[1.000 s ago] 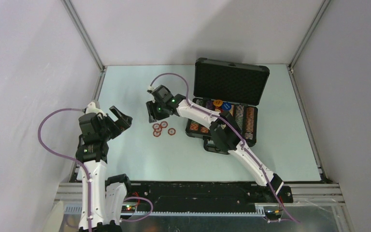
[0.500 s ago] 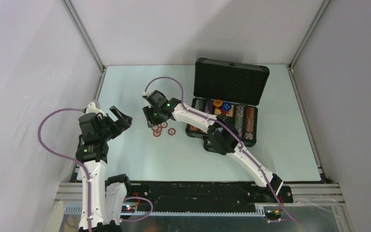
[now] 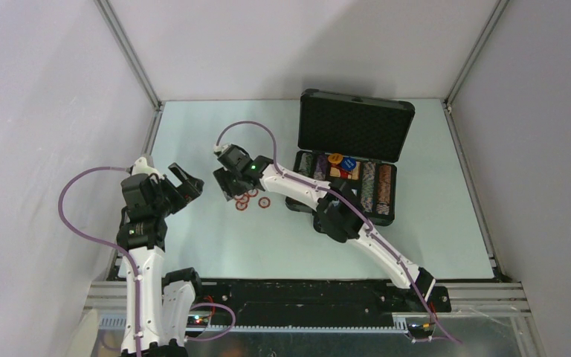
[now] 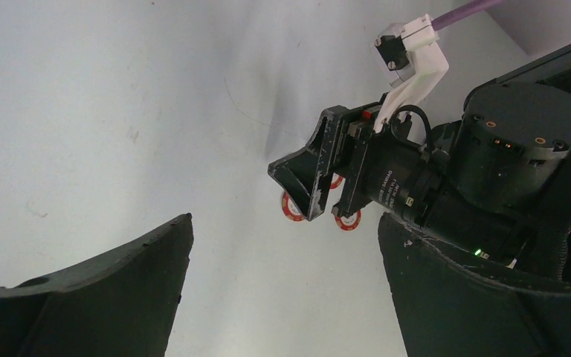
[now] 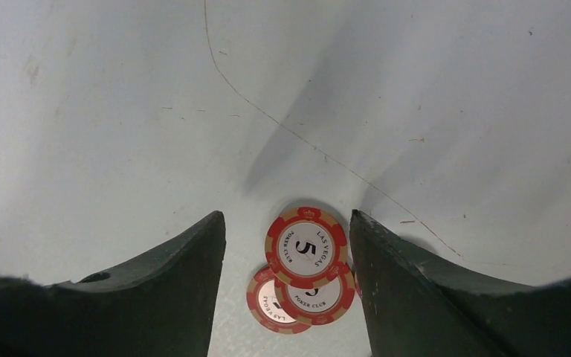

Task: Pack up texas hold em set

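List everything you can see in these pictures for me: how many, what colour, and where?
Case: one, black, open, lid upright, far side, right of centre.
Chip rows: several, multicoloured, inside the case.
Loose chips: at least four, red and white, on the table left of the case.
Table: one, pale blue-green.
Cables: two, purple, one per arm.
Left arm: one, white and black, near left; jaws open, empty.
Right arm: one, white and black, reaching across; jaws open, straddling the loose chips.

The top red-white chip (image 5: 306, 248) is showing "5", "LAS VEGAS" and "POKER"; the lower chip (image 5: 318, 299) under it is showing "POKER CLUB".
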Robot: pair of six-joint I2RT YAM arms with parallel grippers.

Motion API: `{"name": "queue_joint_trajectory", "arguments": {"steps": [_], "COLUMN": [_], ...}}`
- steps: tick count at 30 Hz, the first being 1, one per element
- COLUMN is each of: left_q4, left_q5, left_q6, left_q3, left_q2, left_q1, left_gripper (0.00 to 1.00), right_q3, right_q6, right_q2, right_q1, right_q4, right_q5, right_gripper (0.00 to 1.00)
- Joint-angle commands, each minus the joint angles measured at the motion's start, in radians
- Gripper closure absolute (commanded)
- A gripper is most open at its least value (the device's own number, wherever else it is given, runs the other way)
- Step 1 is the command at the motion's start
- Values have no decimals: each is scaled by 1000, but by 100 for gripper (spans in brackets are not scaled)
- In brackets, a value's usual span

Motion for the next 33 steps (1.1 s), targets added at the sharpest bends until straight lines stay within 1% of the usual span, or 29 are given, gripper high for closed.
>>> {"name": "queue_joint_trajectory", "arguments": {"steps": [1,5,13,17,26,33], "left_q4": [15,17,18,19,20,21], "left_q5": [23,24,27,29,29,28], "left_q6": [9,8,8,8,8,7], "left_q3": [-9,-11,-11,-12,-12,-12], "left_q2": [-13,-13,-14,-13,-13,-11], "left_q1": [-3,-3,-3,-4,-3,-3], "left_gripper": [1,1,1,1,1,1], "right_q3": [34,47,52,55,63,60], "right_q6": [-48,-59,-84,-94,-125,-130], "right_q2": [45,55,65,69,78,75], "right_q1": [7,12,21,21,34,37], "right_q4": [-63,-75,-87,-89,-92,-98], "right_q5": [95,109,130,124,112,108], "right_gripper": [33,35,45,46,47,53]}}
